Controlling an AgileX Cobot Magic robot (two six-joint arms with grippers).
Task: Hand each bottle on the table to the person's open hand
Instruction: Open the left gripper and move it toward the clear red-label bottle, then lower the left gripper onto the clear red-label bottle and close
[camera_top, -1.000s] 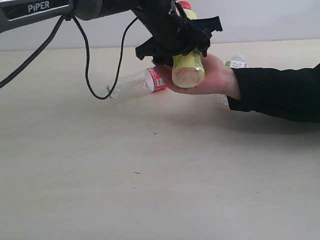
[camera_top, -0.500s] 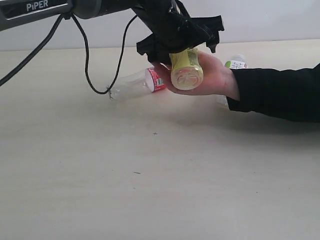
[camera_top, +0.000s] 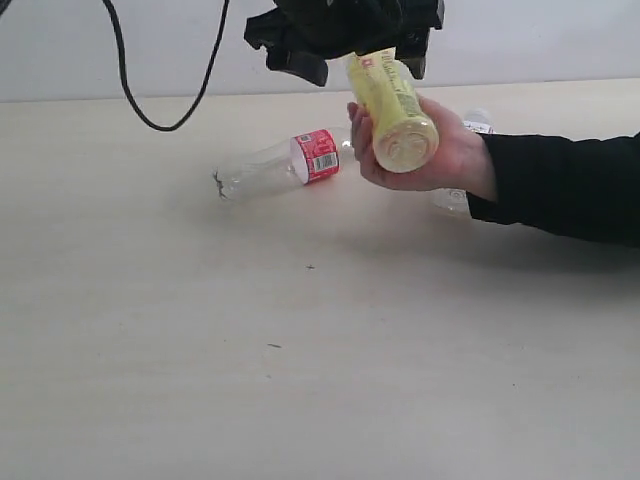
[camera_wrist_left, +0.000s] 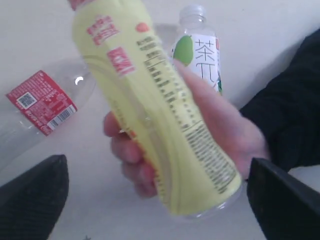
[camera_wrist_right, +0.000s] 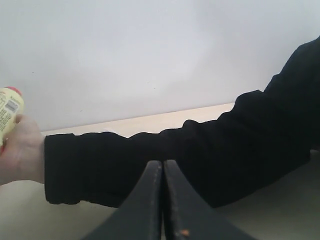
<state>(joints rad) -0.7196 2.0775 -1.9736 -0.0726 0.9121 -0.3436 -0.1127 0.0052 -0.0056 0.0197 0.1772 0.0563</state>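
The yellow-labelled bottle lies tilted in the person's hand, whose fingers curl around it. My left gripper hangs open just above it, its two fingers apart on either side and touching nothing. A clear bottle with a red label lies on its side on the table, left of the hand. A translucent bottle with a green label lies behind the hand, mostly hidden. My right gripper is shut and empty, facing the black sleeve.
The black-sleeved arm reaches in from the right across the table. A black cable hangs from the left arm above the table's far left. The right wrist view catches the hand and the bottle's red cap.
My left gripper has opened wide and lifted off the yellow bottle. The hand has closed around the bottle, drawn it a little to the right and tipped its top to the left.
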